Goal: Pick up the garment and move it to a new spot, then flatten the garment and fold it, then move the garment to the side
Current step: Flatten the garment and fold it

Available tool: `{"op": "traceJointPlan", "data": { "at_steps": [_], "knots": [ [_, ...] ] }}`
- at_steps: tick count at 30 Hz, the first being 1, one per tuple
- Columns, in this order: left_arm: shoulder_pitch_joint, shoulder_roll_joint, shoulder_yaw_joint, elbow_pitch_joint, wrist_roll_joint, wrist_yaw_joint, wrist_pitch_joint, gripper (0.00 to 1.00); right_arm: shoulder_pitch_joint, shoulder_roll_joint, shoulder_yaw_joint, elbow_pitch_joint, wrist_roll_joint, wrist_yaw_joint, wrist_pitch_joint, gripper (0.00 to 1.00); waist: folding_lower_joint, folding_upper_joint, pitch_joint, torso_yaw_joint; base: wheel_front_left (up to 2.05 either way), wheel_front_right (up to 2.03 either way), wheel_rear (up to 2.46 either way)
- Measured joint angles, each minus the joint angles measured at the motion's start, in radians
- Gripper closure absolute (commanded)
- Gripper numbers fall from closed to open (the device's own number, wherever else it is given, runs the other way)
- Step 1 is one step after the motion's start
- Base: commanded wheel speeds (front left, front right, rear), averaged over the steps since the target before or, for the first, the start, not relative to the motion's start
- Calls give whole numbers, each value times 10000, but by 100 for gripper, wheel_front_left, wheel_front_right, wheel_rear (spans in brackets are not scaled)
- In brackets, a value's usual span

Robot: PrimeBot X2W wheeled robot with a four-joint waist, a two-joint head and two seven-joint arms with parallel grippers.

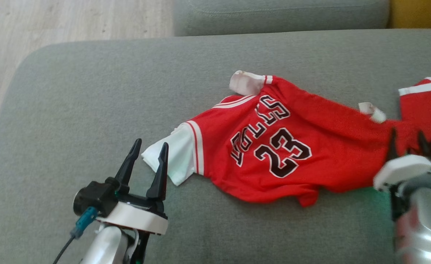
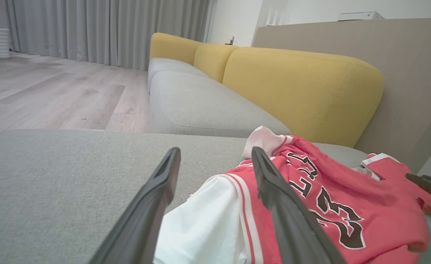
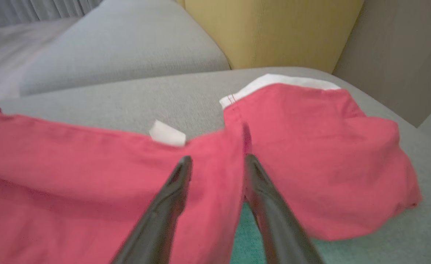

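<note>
- The left gripper (image 1: 151, 143) has its jaws spread wide and empty. They sit low over the grey sofa seat (image 1: 91, 91) and point at the garment's white sleeve (image 1: 175, 157), with one fingertip just beside the sleeve's edge.
- In the left wrist view, the white sleeve (image 2: 204, 223) shows in the gap between the left gripper's (image 2: 215, 150) two dark fingers.
- The right gripper (image 1: 406, 132) also has its jaws spread apart. In the right wrist view, red cloth lies across the gap at the right gripper's (image 3: 217, 159) tips. The blur hides whether the tips touch the cloth.
- The garment (image 1: 274, 146) is a red jersey with white trim, black lettering and the number 23. It lies rumpled on the right half of the sofa seat, print facing up.
- A second white sleeve (image 1: 246, 82) lies at the garment's far edge, and a small white label (image 1: 373, 112) sticks up near the right gripper.
- Past the right gripper lies a red part with a white band (image 1: 424, 99).
- Farther out are another grey cushion (image 1: 274, 14), a yellow backrest (image 2: 303, 88), a pale wooden floor (image 1: 54, 22) and grey curtains (image 2: 91, 29).
</note>
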Motion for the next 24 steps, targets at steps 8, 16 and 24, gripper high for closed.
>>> {"op": "traceJointPlan", "data": {
  "at_steps": [8,16,24],
  "knots": [
    [-3,205,10,-100,63,0,0,0,854,13,3356,-1962,3022,0,-500,0,0,0,-94,-561,0,0,0],
    [-2080,1672,-1801,-86,-13,-2,571,0,2785,15,4491,-4474,4125,0,-504,0,0,0,354,-1403,0,0,0],
    [-6855,4100,-5806,-82,-2615,-75,3331,0,2553,17,5271,-5344,4658,0,-529,0,3,0,1071,-2396,0,0,0]
  ]
}}
